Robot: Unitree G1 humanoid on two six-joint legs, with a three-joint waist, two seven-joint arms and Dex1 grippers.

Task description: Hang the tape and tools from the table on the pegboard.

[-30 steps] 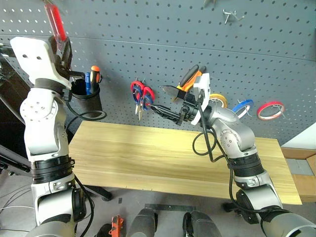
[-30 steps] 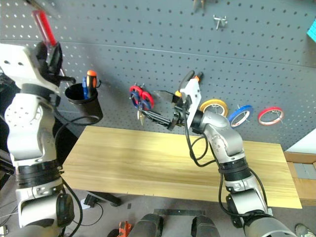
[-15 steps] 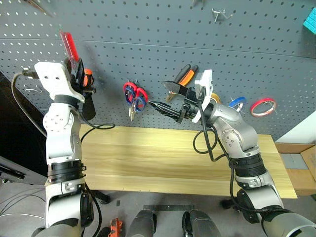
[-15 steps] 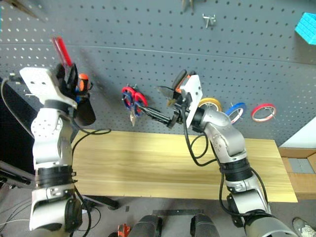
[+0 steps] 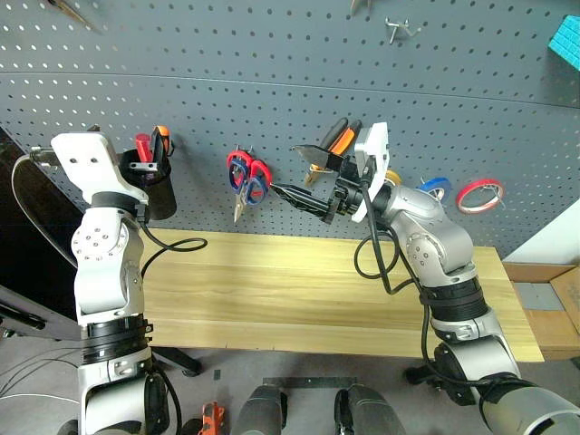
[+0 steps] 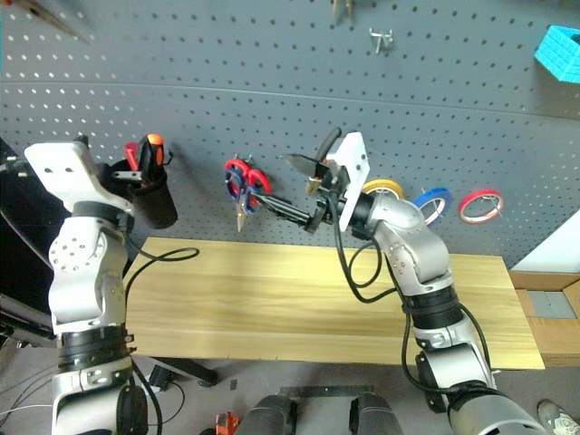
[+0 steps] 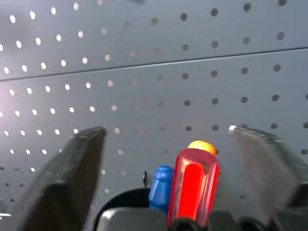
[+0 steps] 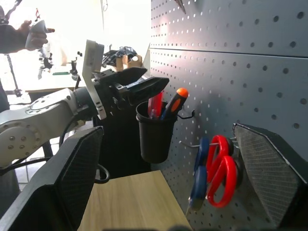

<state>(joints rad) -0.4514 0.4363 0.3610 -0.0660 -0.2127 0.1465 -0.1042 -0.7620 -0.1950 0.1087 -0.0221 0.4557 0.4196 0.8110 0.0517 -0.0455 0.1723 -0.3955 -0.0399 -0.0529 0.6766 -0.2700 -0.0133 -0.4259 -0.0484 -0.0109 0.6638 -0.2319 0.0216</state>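
The red-handled screwdriver [image 7: 193,185] stands in a black cup [image 5: 151,192] on the pegboard [image 5: 272,54], beside an orange [image 5: 161,140] and a blue screwdriver [image 7: 160,185]. My left gripper [image 7: 166,130] is open around its handle without touching it. The pliers [image 5: 337,142] hang on a hook. The dark-blue-handled scissors [image 8: 199,166] hang beside red-handled scissors [image 8: 222,168]. The blue tape [image 6: 433,203] hangs between a yellow ring [image 6: 386,189] and a red ring [image 6: 480,206]. My right gripper [image 8: 166,128] is open and empty, pointing left over the table [image 5: 272,281].
Bare wire hooks [image 5: 399,29] sit high on the pegboard, and a teal object [image 6: 557,53] hangs at its top right. A black cable [image 5: 172,243] droops from my left arm onto the table's left end. A person's hand [image 8: 33,36] shows far behind.
My left gripper came down with the red screwdriver to the black cup and opened; the screwdriver now stands in the cup. My right gripper stayed in place.
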